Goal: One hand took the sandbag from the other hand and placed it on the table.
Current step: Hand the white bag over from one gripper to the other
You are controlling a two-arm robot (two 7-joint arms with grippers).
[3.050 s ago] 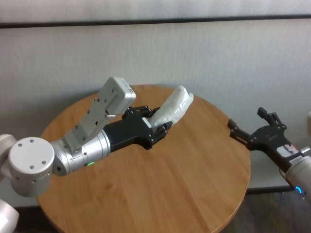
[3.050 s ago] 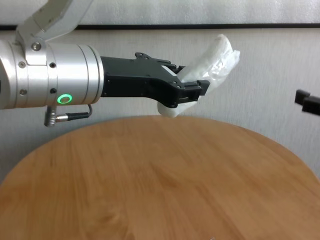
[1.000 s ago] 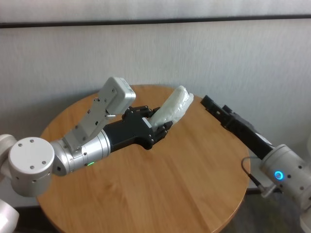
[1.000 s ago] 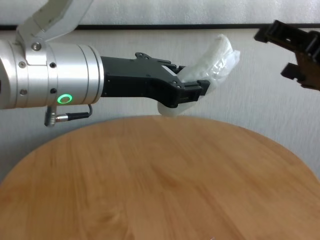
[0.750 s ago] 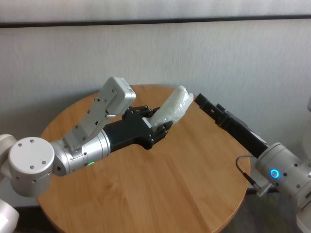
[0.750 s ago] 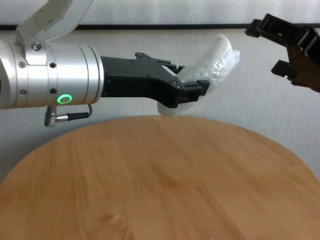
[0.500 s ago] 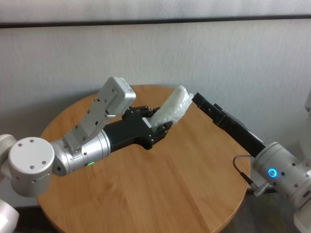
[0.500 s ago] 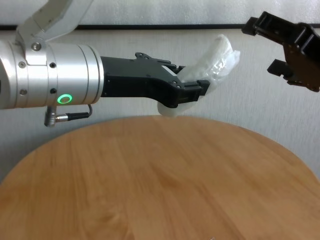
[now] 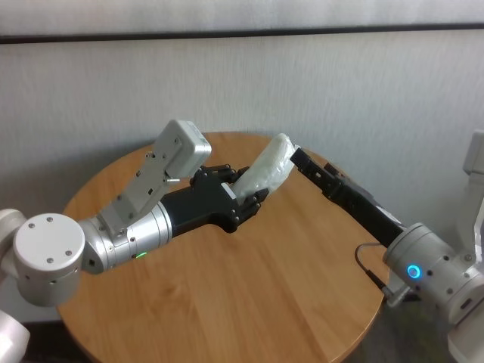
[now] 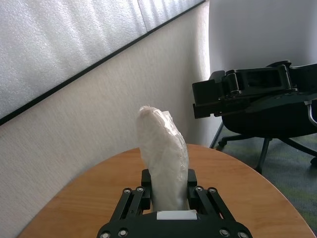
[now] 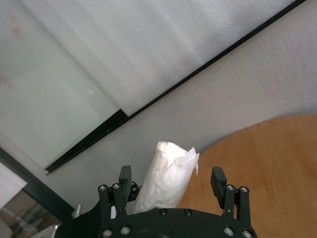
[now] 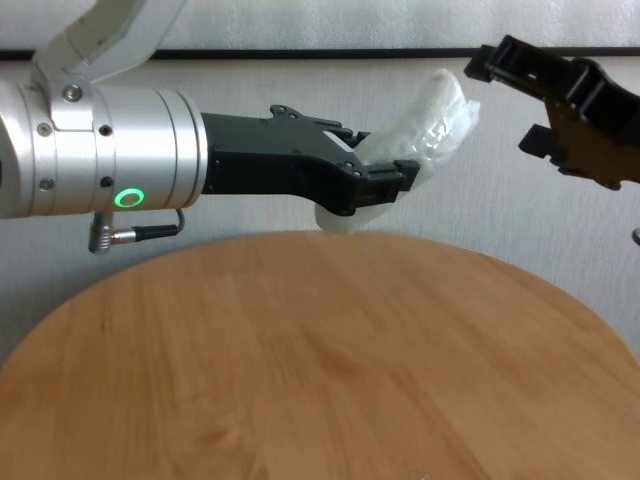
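My left gripper (image 9: 246, 198), on the wrist with the green light, is shut on the lower part of the white sandbag (image 9: 271, 170) and holds it tilted up above the round wooden table (image 9: 302, 280). The sandbag also shows in the left wrist view (image 10: 163, 158) and the chest view (image 12: 430, 120). My right gripper (image 9: 299, 159), on the wrist with the blue light, is open at the sandbag's upper end. In the right wrist view the sandbag (image 11: 163, 178) stands between its spread fingers (image 11: 218, 181), apart from them.
A grey wall with a black strip stands behind the table. A black office chair (image 10: 277, 119) is on the floor beyond the table's right side. A white object (image 9: 475, 162) is at the right edge.
My right arm has swung in from the right over the table, and its open gripper has reached the sandbag's upper end. The left arm and sandbag have not moved.
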